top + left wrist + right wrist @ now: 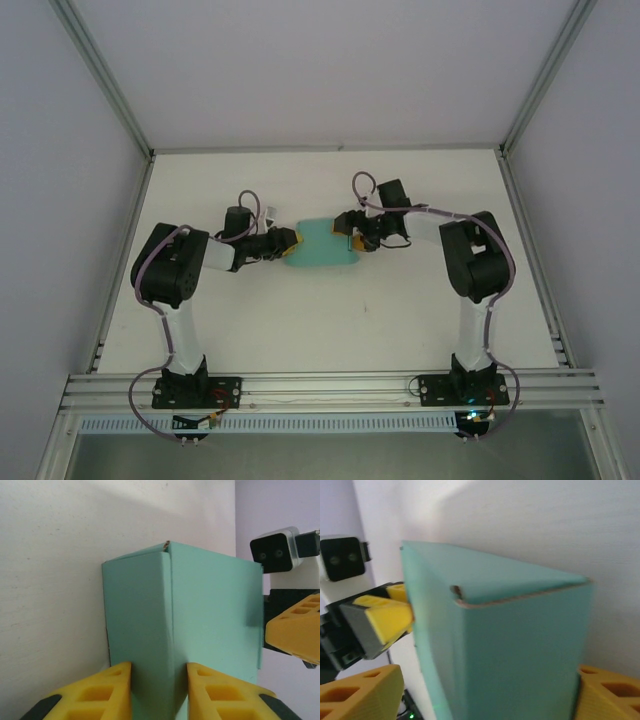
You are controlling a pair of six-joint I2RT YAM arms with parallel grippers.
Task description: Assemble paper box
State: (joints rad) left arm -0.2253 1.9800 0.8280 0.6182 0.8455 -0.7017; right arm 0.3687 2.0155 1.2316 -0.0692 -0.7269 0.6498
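A white table seen from above, with two robot arms reaching in from the near edge toward a teal-green paper box that lies near the middle of the table, between the two grippers. The left gripper meets the box at its left end and the right gripper meets it at its right end. From the left wrist, the paper box is a folded shape with a raised crease running down its middle, and the left gripper is clamped on that crease, one yellow finger pressed to each side. From the right wrist, the paper box is blurred and close, with one corner seam slightly parted. The right gripper straddles the box with its jaws apart: one yellow finger touches the box's side, while the other finger stands just beside it with a small gap
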